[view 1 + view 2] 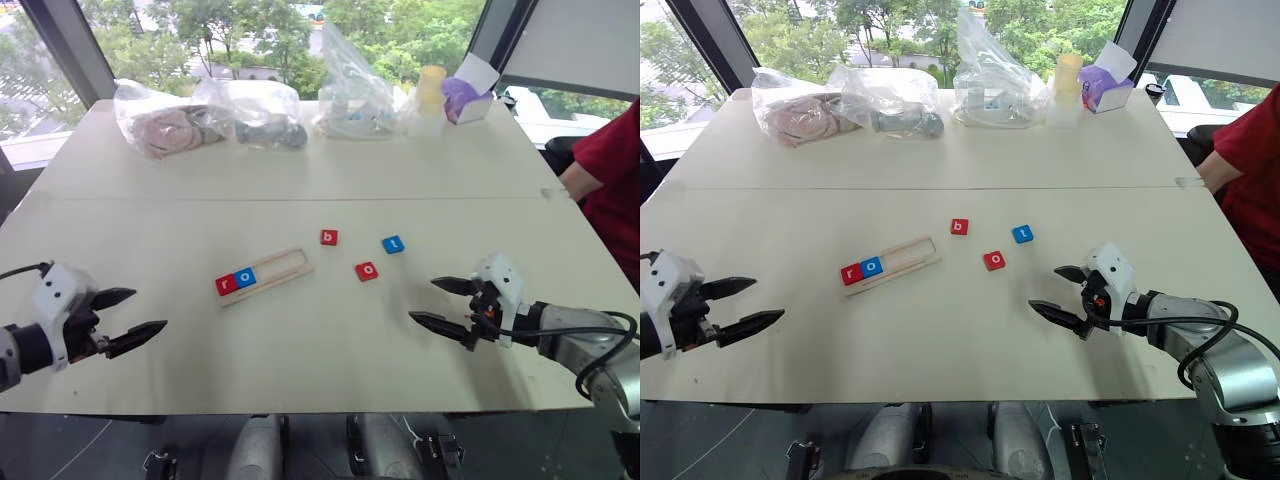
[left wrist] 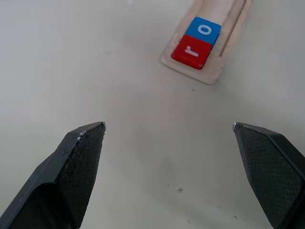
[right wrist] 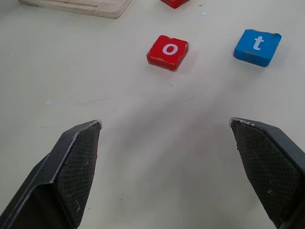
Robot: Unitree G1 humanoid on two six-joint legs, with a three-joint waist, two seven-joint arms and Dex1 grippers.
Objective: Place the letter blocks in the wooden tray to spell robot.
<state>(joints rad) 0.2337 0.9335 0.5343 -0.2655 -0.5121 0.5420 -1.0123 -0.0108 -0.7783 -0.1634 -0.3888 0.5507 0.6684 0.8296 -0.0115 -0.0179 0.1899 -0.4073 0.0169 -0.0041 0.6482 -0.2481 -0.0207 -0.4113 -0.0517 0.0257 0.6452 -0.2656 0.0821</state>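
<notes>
The wooden tray (image 1: 264, 276) lies near the middle of the pale worktop (image 1: 300, 180), its long axis running slantwise from the robot's near left to far right. A red "r" block (image 1: 226, 284) and a blue "o" block (image 1: 245, 277) already sit side by side at its left end; the rest of the frame is open. The next letter needed, the red "b" block (image 1: 329, 237), lies loose just beyond the tray's right end, with the red "o" block (image 1: 366, 270) and the blue "t" block (image 1: 393, 244) a little further right.

The right claw (image 1: 440, 302) hovers low over the worktop with its fingers spread wide and nothing between them; the loose blocks lie ahead of it and toward the centre, so this arm looks the nearer one for the "b". The left claw (image 1: 125, 318) is likewise spread and holding nothing, well apart from the tray.

At the far edge stand clear plastic bags (image 1: 250, 110), a cup and probably a tissue box, before large windows onto trees. A person's red sleeve (image 1: 610, 165) shows at the right.
</notes>
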